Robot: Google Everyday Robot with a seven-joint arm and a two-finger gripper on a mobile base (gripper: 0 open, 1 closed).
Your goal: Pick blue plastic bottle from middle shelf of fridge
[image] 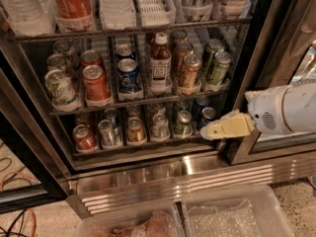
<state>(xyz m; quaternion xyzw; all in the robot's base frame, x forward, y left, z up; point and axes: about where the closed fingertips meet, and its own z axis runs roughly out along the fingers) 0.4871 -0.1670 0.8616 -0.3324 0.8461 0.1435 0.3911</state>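
Observation:
The blue plastic bottle (pixel 159 63) stands upright on the middle shelf (pixel 69 109) of the fridge (pixel 249 48). It has a white cap, dark contents and a pale label. It stands between a blue soda can (pixel 129 75) and a brown can (pixel 189 72). My gripper (pixel 216 130) is cream-coloured, on a white arm coming in from the right. It points left, in front of the lower shelf's right end. It is below and to the right of the bottle and holds nothing.
Cans fill both shelves: a red can (pixel 95 83), a green-white can (pixel 60 88), green cans (pixel 217 67). Large bottles (pixel 22 6) stand on the top rack. The black door frame (pixel 29 147) is at left, the ribbed steel base (pixel 177 179) below, and clear bins (pixel 232 216) on the floor.

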